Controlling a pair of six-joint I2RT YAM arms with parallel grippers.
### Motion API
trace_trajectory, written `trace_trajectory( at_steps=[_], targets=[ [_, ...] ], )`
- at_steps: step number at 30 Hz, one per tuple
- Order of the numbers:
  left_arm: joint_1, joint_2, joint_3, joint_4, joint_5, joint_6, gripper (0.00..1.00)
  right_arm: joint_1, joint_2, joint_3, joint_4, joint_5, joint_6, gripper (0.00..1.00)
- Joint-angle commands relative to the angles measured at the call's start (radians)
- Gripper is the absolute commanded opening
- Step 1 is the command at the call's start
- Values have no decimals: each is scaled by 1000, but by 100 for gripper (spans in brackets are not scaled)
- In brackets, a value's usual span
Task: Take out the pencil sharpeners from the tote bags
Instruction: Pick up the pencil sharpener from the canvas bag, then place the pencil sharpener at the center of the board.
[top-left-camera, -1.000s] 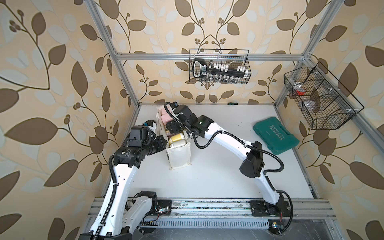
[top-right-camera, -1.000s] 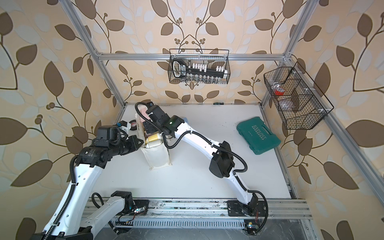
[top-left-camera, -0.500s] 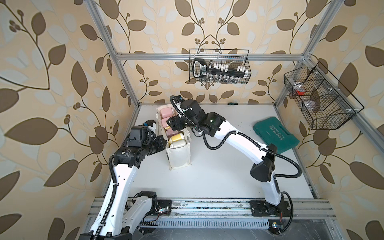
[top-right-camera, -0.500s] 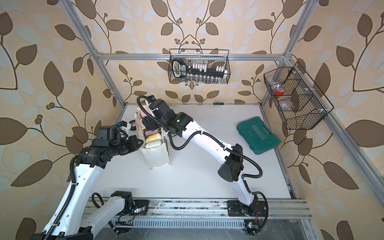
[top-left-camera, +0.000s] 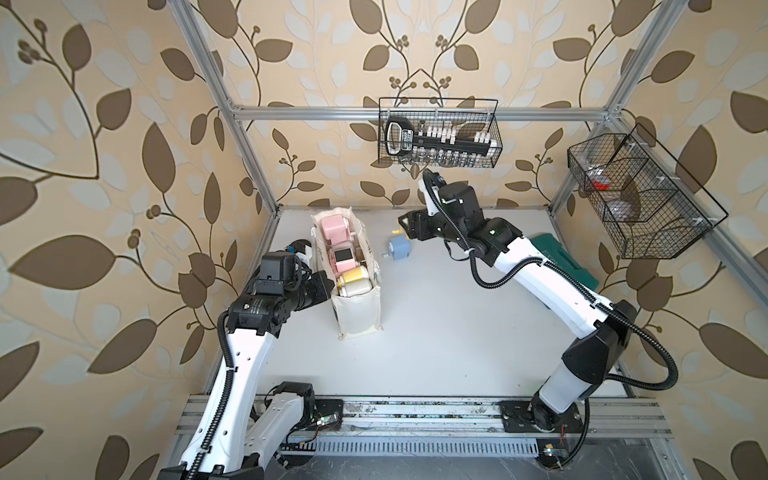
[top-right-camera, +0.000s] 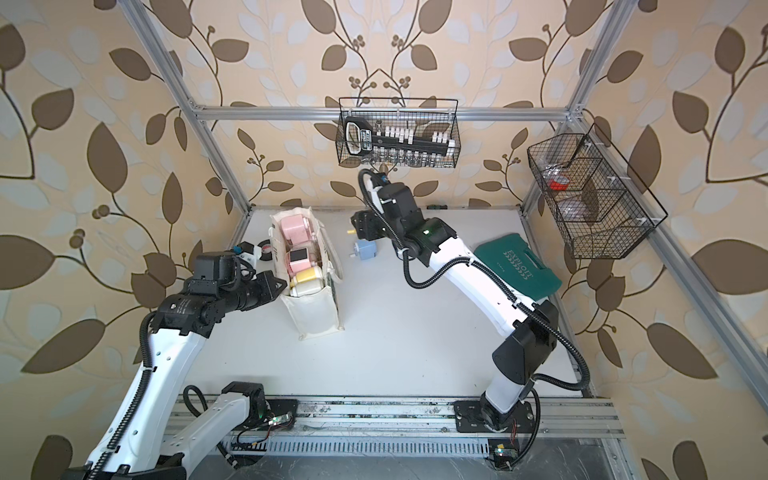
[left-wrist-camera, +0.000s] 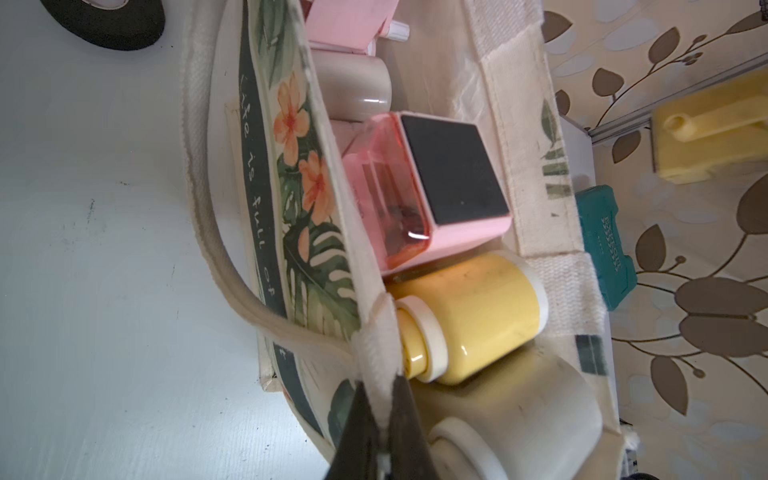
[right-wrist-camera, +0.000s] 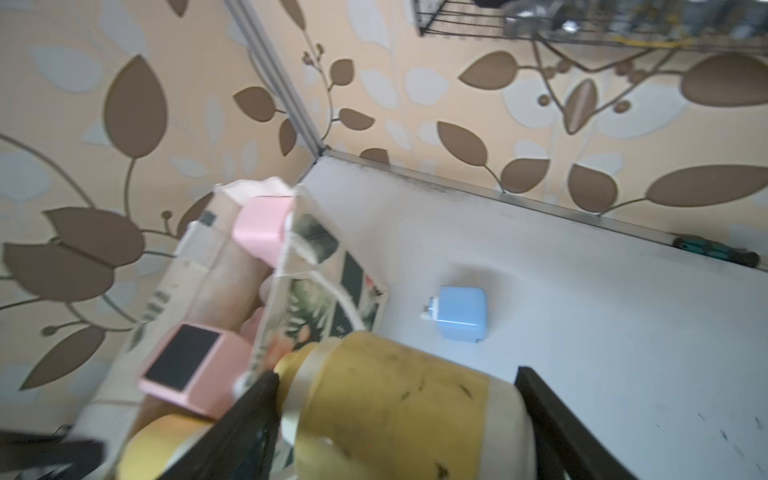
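Note:
The cream tote bag (top-left-camera: 358, 318) (top-right-camera: 316, 312) stands open at the table's left, its leaf-and-flower face (left-wrist-camera: 309, 232) turned toward the left arm. Inside lie two pink pencil sharpeners (top-left-camera: 334, 226) (left-wrist-camera: 436, 195), a yellow one (top-left-camera: 353, 276) (left-wrist-camera: 469, 316) and cream-grey ones (left-wrist-camera: 523, 411). My left gripper (left-wrist-camera: 380, 399) (top-left-camera: 326, 286) is shut on the bag's rim at the handle strap. My right gripper (right-wrist-camera: 395, 386) (top-left-camera: 401, 226) hangs to the right of the bag, shut on a yellow sharpener (right-wrist-camera: 399, 419) (left-wrist-camera: 706, 129). A light blue sharpener (top-left-camera: 401, 248) (top-right-camera: 366, 250) (right-wrist-camera: 459, 313) lies on the table just below it.
A teal case (top-left-camera: 569, 262) (top-right-camera: 519, 266) lies at the right, partly under the right arm. A black tape roll (top-right-camera: 264, 245) sits left of the bag. Wire baskets hang on the back wall (top-left-camera: 438, 139) and the right wall (top-left-camera: 640, 195).
My right gripper has risen out of the bag with the yellow sharpener and swung right, over the table by the blue sharpener. The left gripper has kept its hold on the rim.

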Motion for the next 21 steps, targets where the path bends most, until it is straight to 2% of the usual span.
trace_trajectory(
  at_steps=[1,8,16,21],
  targets=[
    [-7,0,-20,-35,-20,18,0,-67,-12,-110,114,-58,41,61],
    [-7,3,-20,-35,-24,19,0,-174,127,-209,256,-88,49,61],
    [-7,-5,-23,-40,-28,21,0,-196,362,-100,329,-101,13,61],
    [-7,-2,-22,-40,-28,23,0,-197,448,-44,372,-111,-2,62]
  ],
)
